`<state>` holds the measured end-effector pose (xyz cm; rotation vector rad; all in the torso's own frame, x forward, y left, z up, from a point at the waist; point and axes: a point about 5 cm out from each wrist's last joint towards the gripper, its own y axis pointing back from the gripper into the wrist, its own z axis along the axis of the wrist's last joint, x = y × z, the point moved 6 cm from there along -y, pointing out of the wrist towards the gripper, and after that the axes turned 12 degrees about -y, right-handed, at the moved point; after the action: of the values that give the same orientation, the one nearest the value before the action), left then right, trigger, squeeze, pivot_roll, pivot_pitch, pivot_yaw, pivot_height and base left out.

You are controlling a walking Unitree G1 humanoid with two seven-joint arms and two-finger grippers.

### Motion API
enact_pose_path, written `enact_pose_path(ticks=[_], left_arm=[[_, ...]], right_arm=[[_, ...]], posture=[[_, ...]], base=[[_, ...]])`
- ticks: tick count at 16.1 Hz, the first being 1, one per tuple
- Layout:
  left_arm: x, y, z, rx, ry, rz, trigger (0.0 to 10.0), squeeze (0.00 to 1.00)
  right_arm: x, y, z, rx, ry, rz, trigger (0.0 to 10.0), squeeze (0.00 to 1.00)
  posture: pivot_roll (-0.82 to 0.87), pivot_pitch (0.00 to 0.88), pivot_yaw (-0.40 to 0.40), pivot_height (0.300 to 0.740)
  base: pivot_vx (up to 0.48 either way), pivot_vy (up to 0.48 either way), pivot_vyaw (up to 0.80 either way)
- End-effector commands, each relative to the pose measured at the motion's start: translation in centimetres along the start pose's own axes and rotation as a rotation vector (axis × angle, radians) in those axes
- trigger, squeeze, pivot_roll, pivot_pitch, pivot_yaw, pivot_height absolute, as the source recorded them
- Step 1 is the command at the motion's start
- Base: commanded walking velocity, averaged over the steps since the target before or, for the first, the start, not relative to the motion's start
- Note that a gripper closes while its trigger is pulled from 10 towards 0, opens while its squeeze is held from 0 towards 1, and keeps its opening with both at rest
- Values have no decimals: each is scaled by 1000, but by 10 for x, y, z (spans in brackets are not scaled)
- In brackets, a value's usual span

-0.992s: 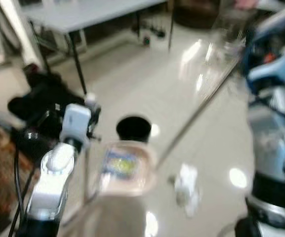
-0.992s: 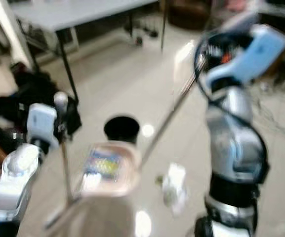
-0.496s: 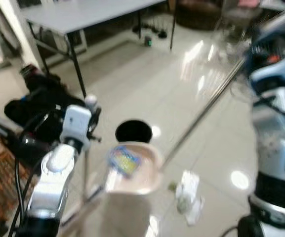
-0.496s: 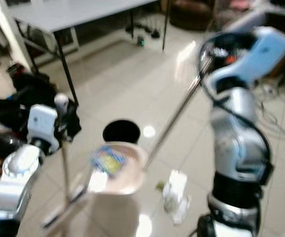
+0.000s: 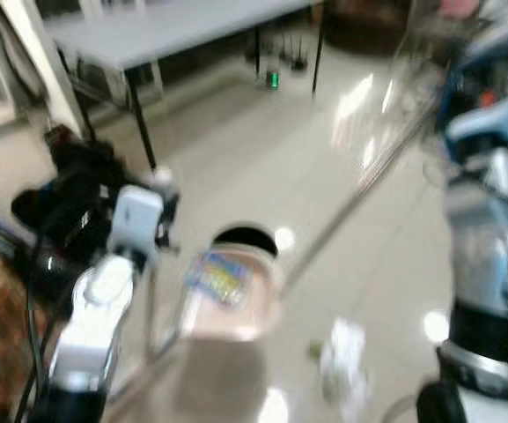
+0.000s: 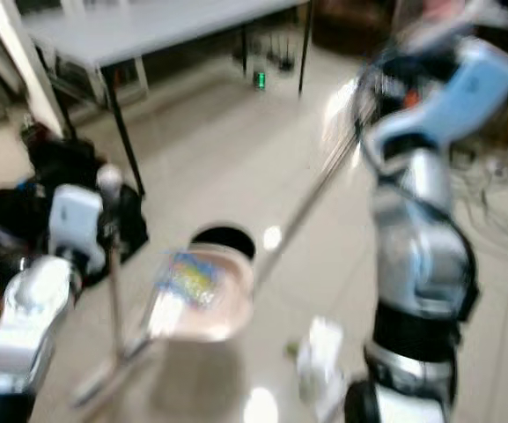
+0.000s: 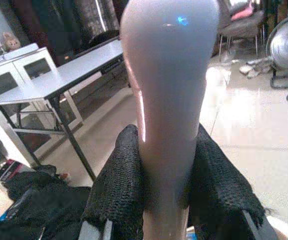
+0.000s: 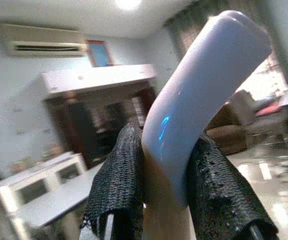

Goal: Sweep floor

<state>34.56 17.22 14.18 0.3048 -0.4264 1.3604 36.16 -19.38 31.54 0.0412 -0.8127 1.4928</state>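
The left gripper (image 7: pixel 163 200) has its 2 black mesh-covered fingers (image 7: pixel 116 185) clamped on the pale pinkish rounded grip of the broom's upright handle (image 7: pixel 168 90); in the head views that arm holds the thin handle near its white knob. The right gripper (image 8: pixel 166 195) is likewise closed on the light-blue curved plastic grip of the dustpan (image 8: pixel 203 90), held high on the robot's right, with the long silver dustpan pole (image 5: pixel 350 207) slanting down from it to the pan.

Between the arms, the beige oval dustpan (image 6: pixel 202 295) is lifted and tilted, with a blue-and-yellow wrapper (image 6: pixel 183 275) lying in it. Its far edge sits just in front of, and partly over, the round black waste bin (image 5: pixel 246 236). A crumpled white piece of paper litter (image 5: pixel 342 352) lies on the glossy cream tiled floor (image 5: pixel 262 150) near the robot's right side, apart from the pan.

Judging by this, the step in hand is emptying collected rubbish into the bin. The next move calls for bringing the pan's lip squarely over the bin mouth and tipping further so the wrapper slides in; afterwards the white litter remains to be swept up.
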Motion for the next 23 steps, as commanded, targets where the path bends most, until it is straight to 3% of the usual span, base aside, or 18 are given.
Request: enact_pose_path(ticks=[1, 13, 23], left_arm=[[11, -1, 7, -24, -38, 31, 10000, 0], [12, -2, 6, -25, -39, 27, 10000, 0], [12, -3, 5, -29, -31, 28, 10000, 0]], right_arm=[[17, -3, 8, -45, -42, 50, 10000, 0], [14, -4, 8, -61, -40, 36, 10000, 0], [7, 4, 0, -56, 19, 30, 10000, 0]], posture=[[30, 0, 9, 740], [28, 0, 14, 740], [26, 0, 14, 740]], base=[[382, 0, 0], [382, 0, 0], [380, 0, 0]])
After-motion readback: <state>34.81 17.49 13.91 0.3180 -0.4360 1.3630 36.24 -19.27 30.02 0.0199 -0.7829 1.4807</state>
